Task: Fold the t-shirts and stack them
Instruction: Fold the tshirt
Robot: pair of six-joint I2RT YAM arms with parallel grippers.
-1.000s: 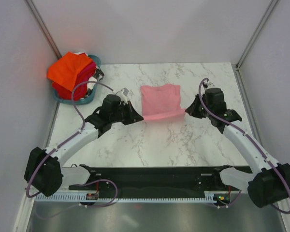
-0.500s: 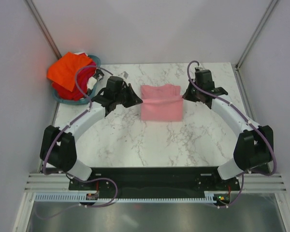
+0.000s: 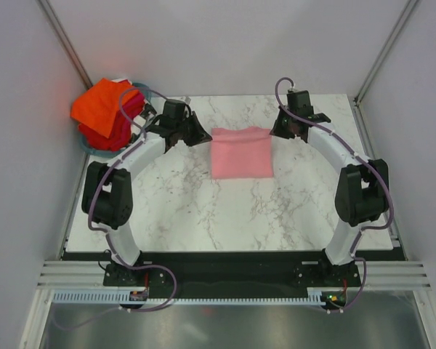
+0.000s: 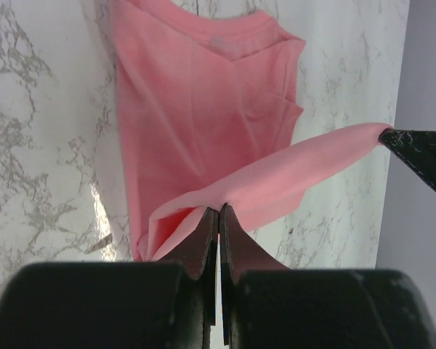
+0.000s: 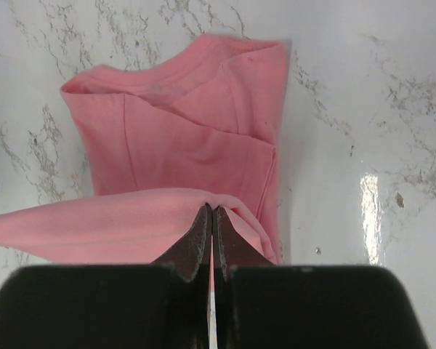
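A light pink t-shirt (image 3: 240, 154) lies in the middle of the marble table, partly doubled over on itself with its collar at the far end. My left gripper (image 3: 207, 138) is shut on the lifted edge at the shirt's far left corner. My right gripper (image 3: 275, 133) is shut on the same edge at the far right corner. In the left wrist view the closed fingertips (image 4: 218, 211) pinch pink cloth, which stretches across to the right gripper's finger (image 4: 418, 156). In the right wrist view the gripper (image 5: 211, 211) pinches the fold above the collar (image 5: 167, 83). Bright orange (image 3: 102, 102) and red (image 3: 123, 120) t-shirts are piled in the basket.
A teal basket (image 3: 89, 146) sits at the table's far left corner, close behind my left arm. Grey walls close in the left, right and far sides. A black rail (image 3: 232, 265) runs along the near edge between the arm bases.
Both arms have reached away from the bases, carrying the shirt's near edge over to its far end. The shirt is not yet folded in half.
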